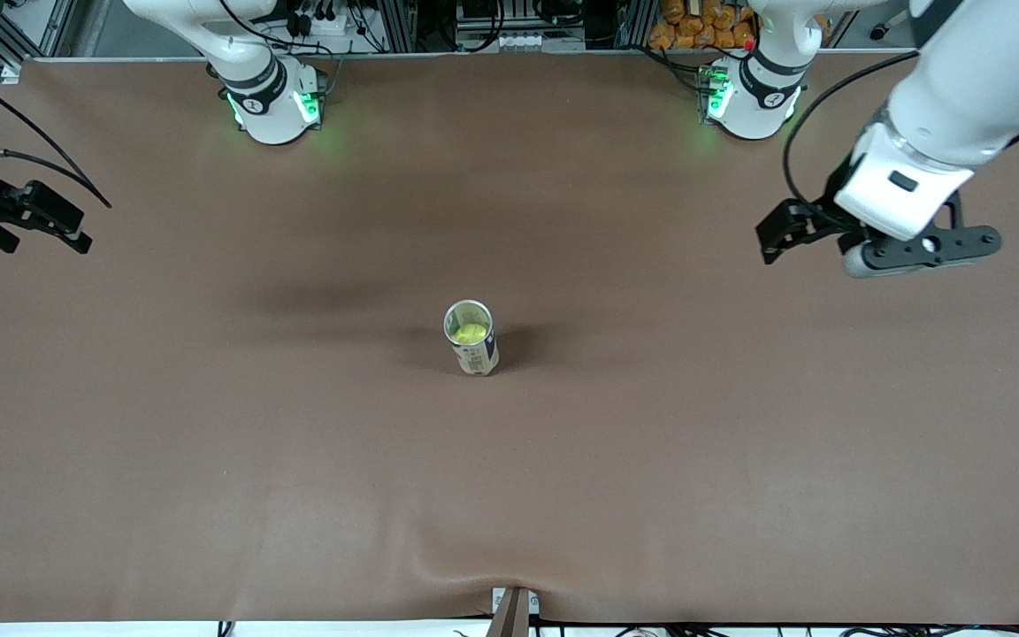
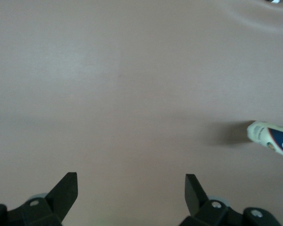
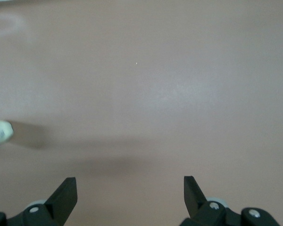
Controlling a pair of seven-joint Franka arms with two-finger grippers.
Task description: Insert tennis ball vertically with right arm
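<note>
A white tennis-ball can (image 1: pixel 477 354) stands upright in the middle of the brown table, its mouth open upward. A yellow-green tennis ball (image 1: pixel 471 333) sits inside it, seen through the mouth. My right gripper (image 1: pixel 49 246) hovers over the right arm's end of the table, open and empty. The right wrist view shows its fingers spread (image 3: pixel 130 183) with bare cloth between, and the can (image 3: pixel 0 132) at the frame edge. My left gripper (image 1: pixel 775 237) hangs over the left arm's end, open and empty (image 2: pixel 131 181); the can (image 2: pixel 273 140) shows at that view's edge.
The brown cloth (image 1: pixel 209 460) covers the whole table. It has a raised wrinkle (image 1: pixel 474 571) near the edge nearest the front camera, above a small clamp (image 1: pixel 512 610). Both arm bases (image 1: pixel 275 102) (image 1: pixel 753 97) stand along the farthest edge.
</note>
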